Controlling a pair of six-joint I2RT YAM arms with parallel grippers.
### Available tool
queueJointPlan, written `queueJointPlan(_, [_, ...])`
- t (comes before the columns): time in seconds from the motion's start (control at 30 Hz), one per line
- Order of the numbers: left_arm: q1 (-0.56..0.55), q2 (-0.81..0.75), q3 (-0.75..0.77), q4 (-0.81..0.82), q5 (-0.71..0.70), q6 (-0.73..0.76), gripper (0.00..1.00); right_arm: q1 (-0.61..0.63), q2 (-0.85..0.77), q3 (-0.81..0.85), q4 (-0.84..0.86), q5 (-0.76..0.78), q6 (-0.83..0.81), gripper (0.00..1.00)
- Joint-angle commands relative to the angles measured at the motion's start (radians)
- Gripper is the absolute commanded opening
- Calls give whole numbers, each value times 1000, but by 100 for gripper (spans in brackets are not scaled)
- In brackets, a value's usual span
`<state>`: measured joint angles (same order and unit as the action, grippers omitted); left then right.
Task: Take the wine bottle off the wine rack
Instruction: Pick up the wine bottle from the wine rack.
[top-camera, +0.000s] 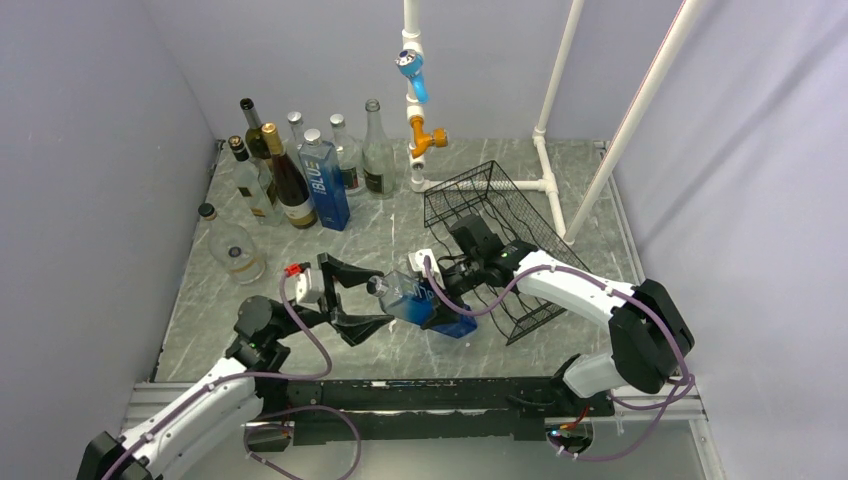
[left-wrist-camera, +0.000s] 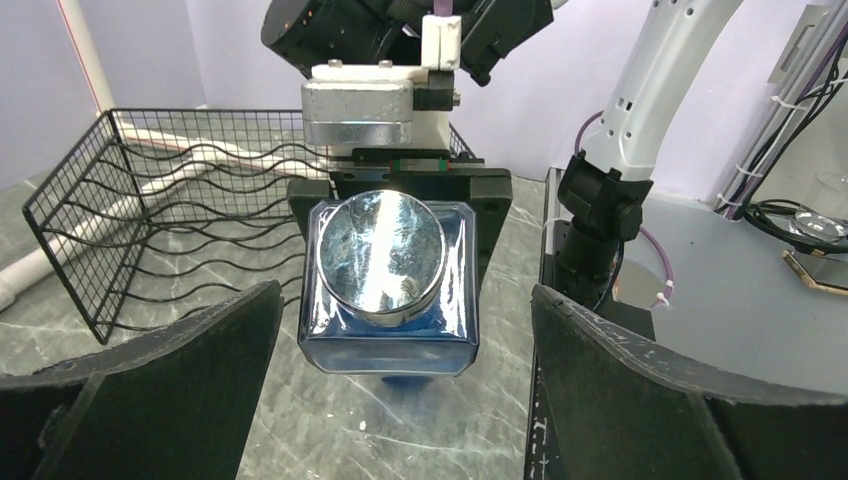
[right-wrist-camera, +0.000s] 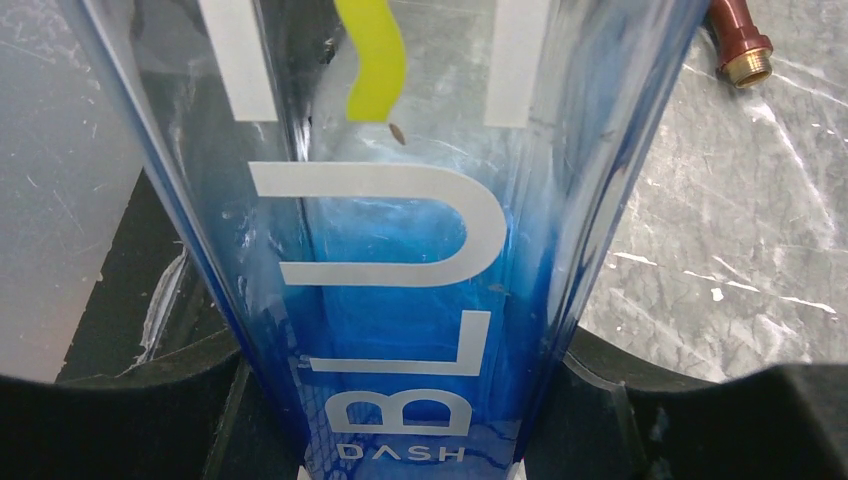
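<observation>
A square blue glass bottle (top-camera: 428, 303) with a silver cap (top-camera: 378, 285) is held tilted, cap end up, above the table, just left of the black wire-mesh rack (top-camera: 500, 225). My right gripper (top-camera: 452, 290) is shut on its body; in the right wrist view the white "BLU" lettering of the bottle (right-wrist-camera: 400, 250) fills the gap between the gripper's (right-wrist-camera: 410, 420) pads. My left gripper (top-camera: 352, 298) is open, facing the cap. In the left wrist view the cap (left-wrist-camera: 381, 250) sits ahead of the gripper (left-wrist-camera: 400, 390), between its spread fingers (left-wrist-camera: 170, 380), untouched. The rack (left-wrist-camera: 150, 220) looks empty.
Several upright bottles (top-camera: 290, 170) stand at the back left, and a round flask (top-camera: 237, 252) stands nearer. A white pipe frame (top-camera: 548, 150) with blue (top-camera: 412, 72) and orange (top-camera: 425, 135) fittings rises behind the rack. Walls close in on both sides.
</observation>
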<state>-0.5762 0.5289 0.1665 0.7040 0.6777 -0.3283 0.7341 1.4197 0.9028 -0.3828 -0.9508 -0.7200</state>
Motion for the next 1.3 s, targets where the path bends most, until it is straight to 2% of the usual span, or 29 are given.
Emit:
queueJointPlan(0.0, [-40,53,1,82,-64,34,100,-5,-38,73,51,-107,13,0])
queueJointPlan(0.57, [-142,263,3,270,-139,66,100,-20,-43,71,48,-139,13,0])
queueJointPlan(0.97, [-197,339,2,353,-187,94,97,-23,-42,71,45,-147,12,0])
queueJointPlan(1.27, [-221,392,5,413,-195,88,89,-27,-45,71,45,-152,14,0])
